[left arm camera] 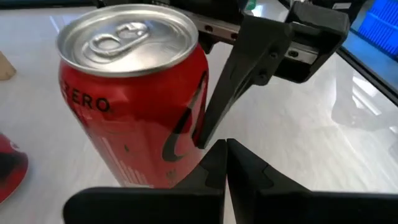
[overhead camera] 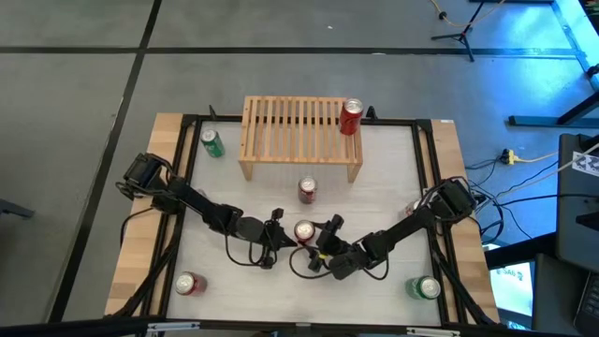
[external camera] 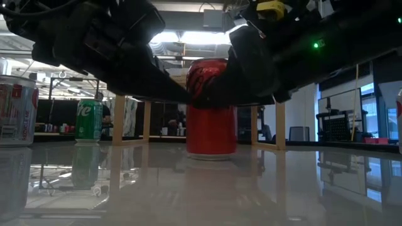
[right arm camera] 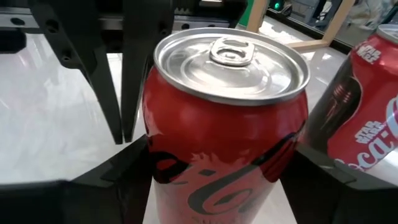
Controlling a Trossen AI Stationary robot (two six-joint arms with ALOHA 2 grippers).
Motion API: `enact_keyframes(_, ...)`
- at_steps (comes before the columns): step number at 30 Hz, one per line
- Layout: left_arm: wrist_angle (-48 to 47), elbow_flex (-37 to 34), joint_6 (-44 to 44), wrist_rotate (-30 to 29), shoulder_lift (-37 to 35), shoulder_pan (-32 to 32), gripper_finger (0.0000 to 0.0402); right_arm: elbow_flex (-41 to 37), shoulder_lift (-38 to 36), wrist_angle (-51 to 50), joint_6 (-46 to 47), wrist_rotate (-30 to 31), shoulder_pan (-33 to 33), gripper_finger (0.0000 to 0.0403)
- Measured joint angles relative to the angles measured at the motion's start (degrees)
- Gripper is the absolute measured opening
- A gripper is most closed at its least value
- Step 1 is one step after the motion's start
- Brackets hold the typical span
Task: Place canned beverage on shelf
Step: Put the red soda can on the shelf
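Note:
A red can (overhead camera: pixel 304 231) stands upright on the white table, in front of the light-wood slatted shelf (overhead camera: pixel 299 131). My right gripper (right arm camera: pixel 217 180) comes in from the table's right and is shut on this can. My left gripper (left arm camera: pixel 225 155) is shut, and its tips stand close beside the can on its left. Another red can (overhead camera: pixel 351 117) stands on the shelf's right end. A third red can (overhead camera: pixel 307 190) rests on the table between the shelf and the held can. My left gripper's shut fingertips (left arm camera: pixel 214 152) sit right at the can's lower side; I cannot tell whether they touch it. My right gripper has the can's body between its two fingers, one (right arm camera: pixel 134 165) on each side wall (right arm camera: pixel 155 155). The fingers slant slightly down from the table's right. The can stands upright with its base on the table.
A green can (overhead camera: pixel 212 142) stands left of the shelf, and another green can (overhead camera: pixel 426 287) at the near right. A red-and-silver can (overhead camera: pixel 190 284) is at the near left. A black frame (overhead camera: pixel 187 122) borders the table top.

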Motion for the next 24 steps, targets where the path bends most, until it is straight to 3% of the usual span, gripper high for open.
enact_keyframes(9,-3.9,0.0,1.5,-0.1,-4.3,-1.5,0.0003,-0.3,-3.4,-2.7,-4.1,-1.1,0.2,0.0282)
enact_keyframes(17,-7.2,0.0,1.5,-4.0,-6.8,-4.1,0.0003,-0.2,-11.5,-8.5,-4.3,0.4,2.2,0.028)
enact_keyframes(24,-7.1,0.0,1.5,-4.6,-6.8,-4.2,0.0003,-0.1,-23.0,-17.0,-4.4,4.7,3.5,0.0284)
